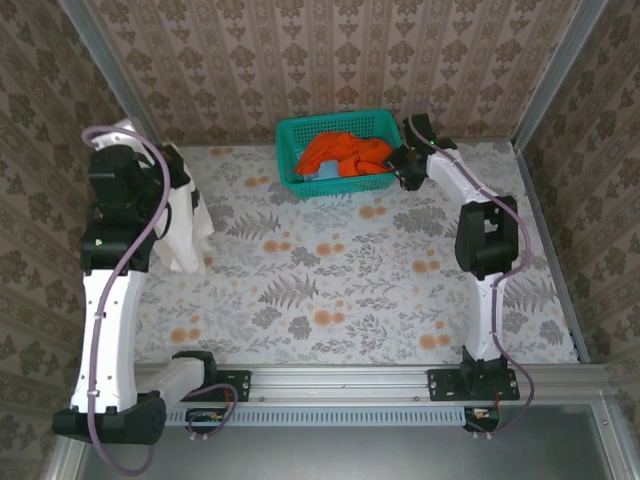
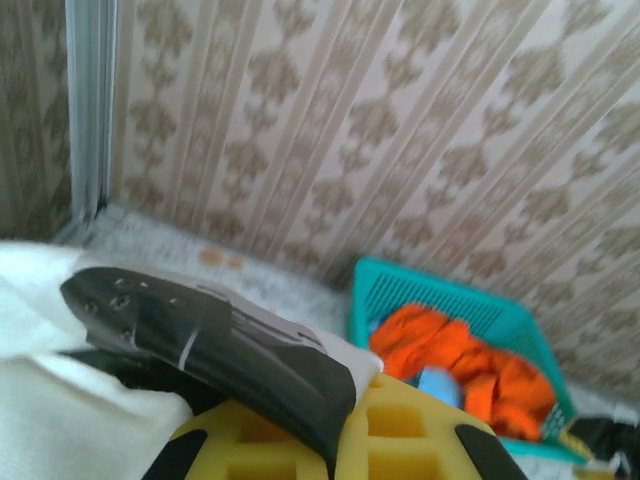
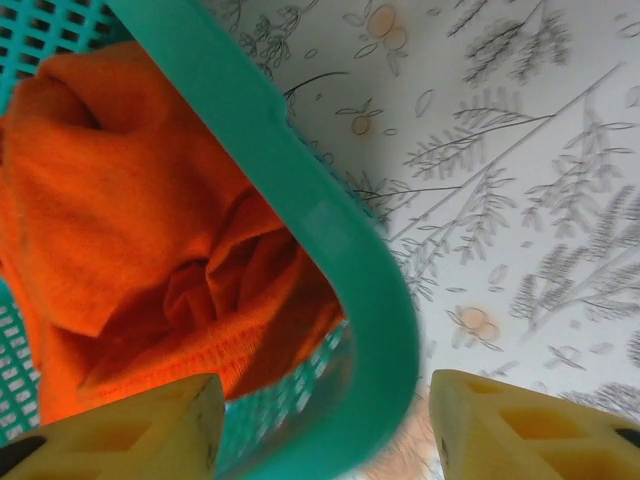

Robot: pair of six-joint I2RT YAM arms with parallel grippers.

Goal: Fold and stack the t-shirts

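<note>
Got a big cream-white t-shirt [image 1: 188, 228] dangling at the left of the table [image 1: 330, 280], pinched in the left end effector [image 2: 120, 335]. Looks light and floppy, probably best grabbed at the shoulders. Also got orange t-shirts [image 1: 340, 152] bunched in the teal basket [image 1: 290, 160], with the right end effector [image 3: 322, 425] spread astride its rim.

white t-shirt [image 2: 60, 430]: matt cloth | orange t-shirts [image 3: 130, 220]: cloth | basket [image 3: 330, 230]: smooth plastic

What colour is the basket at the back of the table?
The basket is teal green, seen best in the top external view.
</note>
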